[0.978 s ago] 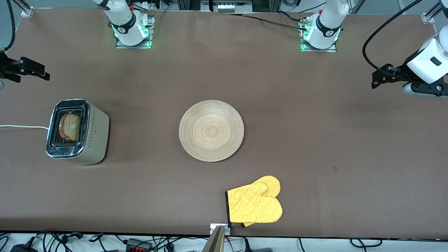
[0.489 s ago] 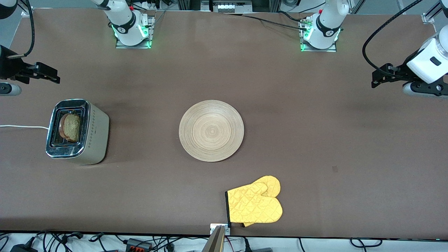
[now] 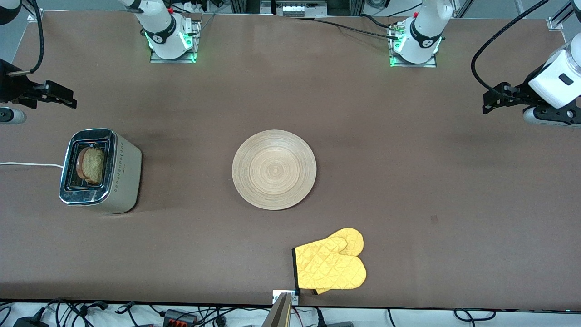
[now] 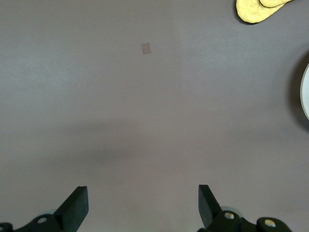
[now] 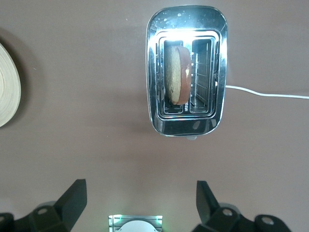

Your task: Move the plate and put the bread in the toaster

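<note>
The light-wood plate [image 3: 274,169] lies bare at the table's middle; its rim shows in the left wrist view [image 4: 306,96] and the right wrist view [image 5: 8,92]. The toaster [image 3: 100,170] stands toward the right arm's end. The bread [image 3: 92,165] stands in one of its slots, also in the right wrist view [image 5: 176,75]. My right gripper [image 3: 63,99] is open and empty, up over the table near the toaster [image 5: 187,70]. My left gripper [image 3: 490,102] is open and empty, over bare table at the left arm's end.
A yellow oven mitt [image 3: 331,264] lies near the table's front edge, nearer the camera than the plate; it shows in the left wrist view [image 4: 260,8]. The toaster's white cord [image 3: 27,164] runs off the right arm's end. A small mark [image 3: 434,220] is on the table.
My right gripper moved in from the table's end toward the middle, then held still. The left arm, the plate, the bread and the toaster have not moved.
</note>
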